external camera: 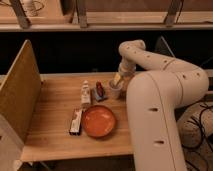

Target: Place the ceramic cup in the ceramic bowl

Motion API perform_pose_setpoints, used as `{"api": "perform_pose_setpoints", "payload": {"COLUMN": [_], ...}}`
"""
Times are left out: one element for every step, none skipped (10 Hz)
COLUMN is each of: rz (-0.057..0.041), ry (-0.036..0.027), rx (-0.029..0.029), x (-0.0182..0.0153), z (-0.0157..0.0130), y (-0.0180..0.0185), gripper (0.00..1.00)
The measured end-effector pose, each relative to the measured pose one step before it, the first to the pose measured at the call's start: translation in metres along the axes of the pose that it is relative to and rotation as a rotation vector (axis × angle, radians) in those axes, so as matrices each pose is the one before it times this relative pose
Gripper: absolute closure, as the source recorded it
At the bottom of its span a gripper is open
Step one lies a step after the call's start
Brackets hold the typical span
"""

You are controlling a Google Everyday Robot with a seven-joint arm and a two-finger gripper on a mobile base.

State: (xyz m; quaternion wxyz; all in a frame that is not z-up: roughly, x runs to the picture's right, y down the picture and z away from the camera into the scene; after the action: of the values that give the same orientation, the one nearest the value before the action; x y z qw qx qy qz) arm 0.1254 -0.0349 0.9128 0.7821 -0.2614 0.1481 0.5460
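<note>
The ceramic cup (115, 90) is a small off-white cup that stands on the wooden table (55, 105), near its back right. My gripper (118, 81) hangs right above the cup's rim, at the end of the white arm (150, 60). The ceramic bowl (98, 121) is a wide glossy orange-red dish and sits near the table's front, in front of and a little left of the cup. The bowl holds nothing.
A slim white bottle (85, 93) and a small red-topped item (99, 90) stand left of the cup. A flat dark-and-white package (76, 121) lies left of the bowl. A tan panel (20, 90) walls the table's left side. My robot's white body (155, 125) fills the right.
</note>
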Motion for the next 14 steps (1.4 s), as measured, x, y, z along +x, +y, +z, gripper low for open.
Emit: {"api": "perform_pose_setpoints", "payload": {"rz": [0.00474, -0.00122, -0.01175, -0.00323, -0.00743, -0.00775, -0.00274, -0.00100, 0.01058, 0.01627, 0.01501, 0.01116, 0.01659, 0.00829], "ry": [0.02098, 0.02861, 0.03288, 0.01980, 0.02000, 0.00588, 0.00287, -0.00054, -0.00136, -0.01619, -0.01053, -0.01984, -0.02478, -0.02251], "rx": [0.00694, 0.00477, -0.00021, -0.00728, -0.00663, -0.00804, -0.00511, -0.00743, -0.00562, -0.00553, -0.00488, -0.00515, -0.00880, -0.00985], "x": [0.00011, 0.00012, 0.00001, 0.00170, 0.00251, -0.00119, -0.00070, -0.00173, 0.00300, 0.00106, 0.00310, 0.00028, 0.00441, 0.00450], "z": [0.01393, 0.01419, 0.01613, 0.00775, 0.00594, 0.00290, 0.00087, -0.00078, -0.00301, -0.00798, -0.00912, -0.00941, -0.01830, -0.01612], "y": [-0.00056, 0.00355, 0.00920, 0.00529, 0.00399, 0.00313, 0.00193, 0.00305, -0.00422, -0.00494, -0.00389, -0.00266, -0.00387, -0.00006], "gripper": [0.34, 0.34, 0.40, 0.47, 0.55, 0.69, 0.77, 0.85, 0.96, 1.00, 1.00, 1.00, 1.00, 1.00]}}
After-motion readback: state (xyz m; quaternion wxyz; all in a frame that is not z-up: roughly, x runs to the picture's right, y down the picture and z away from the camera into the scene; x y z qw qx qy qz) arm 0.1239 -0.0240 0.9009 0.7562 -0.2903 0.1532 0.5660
